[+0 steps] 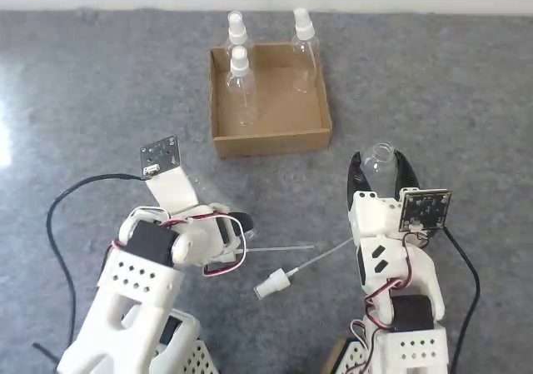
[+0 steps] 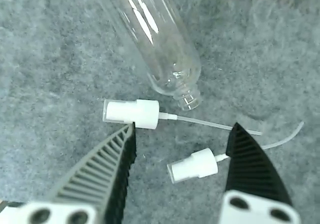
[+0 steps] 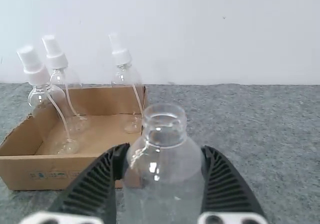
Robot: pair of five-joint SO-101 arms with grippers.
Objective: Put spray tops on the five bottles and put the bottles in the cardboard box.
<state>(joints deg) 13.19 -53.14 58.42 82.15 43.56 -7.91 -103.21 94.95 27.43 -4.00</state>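
Your left gripper (image 2: 183, 129), lower left of the high view: jaws spread wide above a white spray top (image 2: 132, 113) and a second spray top (image 2: 194, 164), both lying flat with thin dip tubes. Beyond the spray tops: lying bottle (image 2: 160, 44), clear, uncapped. Your right gripper (image 1: 381, 164), centre right: jaws pinching an upright bottle (image 1: 379, 152), clear, open-necked. Upper centre: cardboard box (image 1: 271, 143) holding three capped bottles (image 1: 241, 82).

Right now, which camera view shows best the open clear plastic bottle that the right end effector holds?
The right wrist view: the uncapped clear plastic bottle stands upright in the right end effector, neck and shoulders plain. The high view gives its open mouth from above. The left wrist view looks at another clear bottle, lying down.
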